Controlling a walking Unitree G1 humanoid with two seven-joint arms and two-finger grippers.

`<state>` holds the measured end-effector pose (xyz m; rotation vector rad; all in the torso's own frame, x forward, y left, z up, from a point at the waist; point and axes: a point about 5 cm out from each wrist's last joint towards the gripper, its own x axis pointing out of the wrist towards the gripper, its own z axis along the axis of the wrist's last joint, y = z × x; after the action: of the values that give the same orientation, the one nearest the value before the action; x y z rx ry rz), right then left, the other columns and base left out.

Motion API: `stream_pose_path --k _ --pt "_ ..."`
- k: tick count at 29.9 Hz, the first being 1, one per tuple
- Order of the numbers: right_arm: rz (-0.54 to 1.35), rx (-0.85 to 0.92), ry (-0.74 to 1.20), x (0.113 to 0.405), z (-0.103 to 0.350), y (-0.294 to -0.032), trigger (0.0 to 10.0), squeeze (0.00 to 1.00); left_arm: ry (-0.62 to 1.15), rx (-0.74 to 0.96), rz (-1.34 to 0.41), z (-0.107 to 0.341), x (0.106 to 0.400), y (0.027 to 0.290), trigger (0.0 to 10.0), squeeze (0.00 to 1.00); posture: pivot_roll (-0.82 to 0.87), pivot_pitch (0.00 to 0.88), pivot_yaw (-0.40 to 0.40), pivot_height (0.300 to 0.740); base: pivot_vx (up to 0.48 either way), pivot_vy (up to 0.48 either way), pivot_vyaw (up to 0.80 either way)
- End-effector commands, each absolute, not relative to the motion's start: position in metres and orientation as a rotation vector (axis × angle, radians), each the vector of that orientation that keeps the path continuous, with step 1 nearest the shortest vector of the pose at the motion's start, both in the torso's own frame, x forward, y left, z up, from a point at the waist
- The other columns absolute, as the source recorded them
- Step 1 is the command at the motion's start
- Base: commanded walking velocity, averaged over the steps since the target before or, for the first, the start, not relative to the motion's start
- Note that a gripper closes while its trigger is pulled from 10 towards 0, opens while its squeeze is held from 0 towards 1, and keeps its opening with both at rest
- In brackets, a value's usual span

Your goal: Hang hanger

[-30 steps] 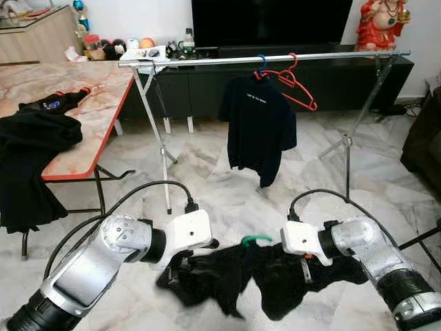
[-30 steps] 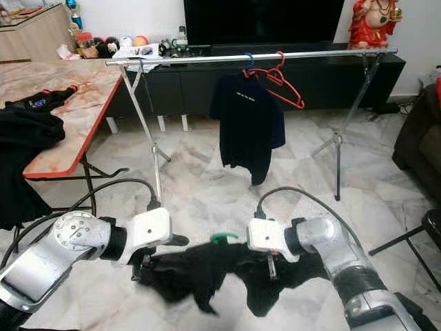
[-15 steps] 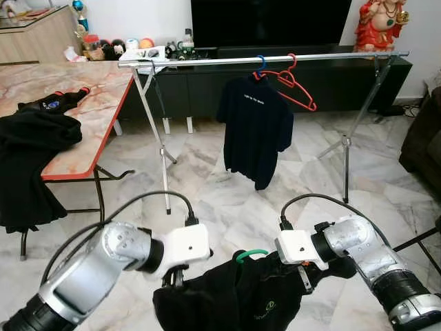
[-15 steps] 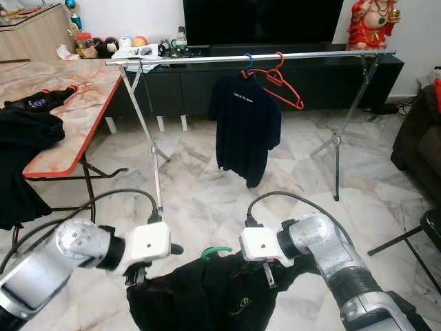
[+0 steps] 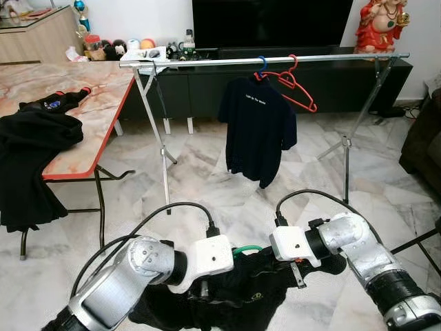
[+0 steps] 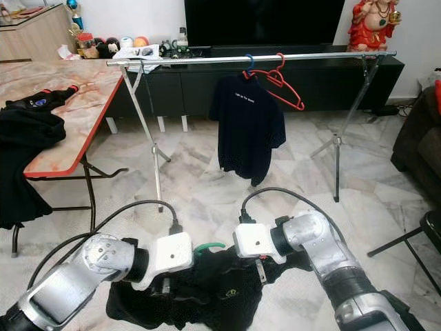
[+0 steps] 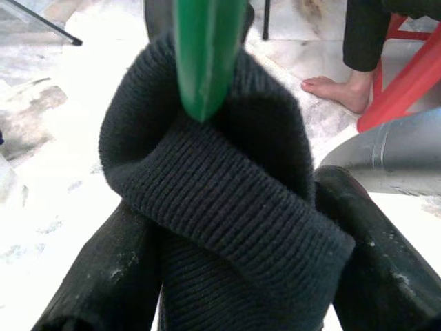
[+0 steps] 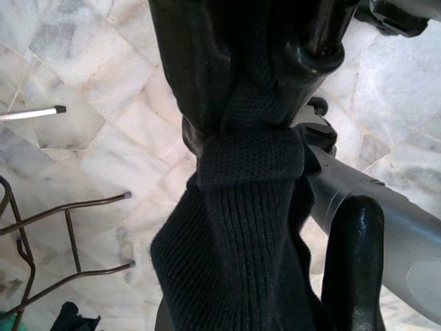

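A black garment (image 5: 238, 296) on a green hanger (image 5: 246, 249) hangs low in front of me, held by both grippers. My left gripper (image 7: 227, 227) is shut on the knit collar just under the green hanger (image 7: 204, 48) hook. My right gripper (image 5: 298, 270) is shut on the garment's other side, where the knit cloth (image 8: 251, 158) is pinched between its fingers. The silver hanging rail (image 5: 275, 60) crosses the room ahead. It carries a navy shirt (image 5: 258, 127) on a blue hanger and an empty red hanger (image 5: 298, 86).
A marble-topped table (image 5: 83, 117) with black clothes (image 5: 27, 148) stands at the left. A dark TV cabinet (image 5: 207, 83) sits behind the rail. A dark sofa edge (image 5: 424, 138) is at the right. A person's bare foot (image 7: 337, 89) rests by a red stool leg.
My left gripper has moved right, close to the green hook, so the two grippers are nearer each other. The garment has bunched up between them.
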<state>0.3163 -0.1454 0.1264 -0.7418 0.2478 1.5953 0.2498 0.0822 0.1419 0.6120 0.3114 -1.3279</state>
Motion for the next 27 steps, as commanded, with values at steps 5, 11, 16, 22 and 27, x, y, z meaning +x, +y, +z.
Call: stream_pose_path --k 5,11,16,22,27 --pt "1.561 -0.721 0.163 0.3208 0.1387 -0.1398 0.0 0.0 0.314 0.566 -1.317 0.1411 0.2504 0.0821 0.0 0.0 0.1 0.033 0.034 0.74 0.0 0.0 0.0" --pt "1.533 -0.705 0.152 0.3222 0.1402 -0.1401 0.0 0.0 0.296 0.552 -1.287 0.1434 0.2535 0.0822 0.0 0.0 0.1 0.038 0.034 0.74 0.0 0.0 0.0" --pt "1.506 -0.672 0.138 0.3232 0.1423 -0.1423 0.0 0.0 0.294 0.544 -1.269 0.1432 0.2547 0.0849 0.0 0.0 0.1 0.041 0.034 0.74 0.0 0.0 0.0" --pt "1.477 -0.621 0.127 0.322 0.142 -0.1459 0.0 0.0 0.293 0.528 -1.264 0.1423 0.2534 0.085 0.0 0.0 0.1 0.038 0.036 0.74 0.0 0.0 0.0" --pt "1.457 -0.576 0.111 0.3212 0.142 -0.147 0.0 0.0 0.278 0.505 -1.256 0.1429 0.2534 0.0808 0.0 0.0 0.12 0.024 0.037 0.74 0.0 0.0 0.0"
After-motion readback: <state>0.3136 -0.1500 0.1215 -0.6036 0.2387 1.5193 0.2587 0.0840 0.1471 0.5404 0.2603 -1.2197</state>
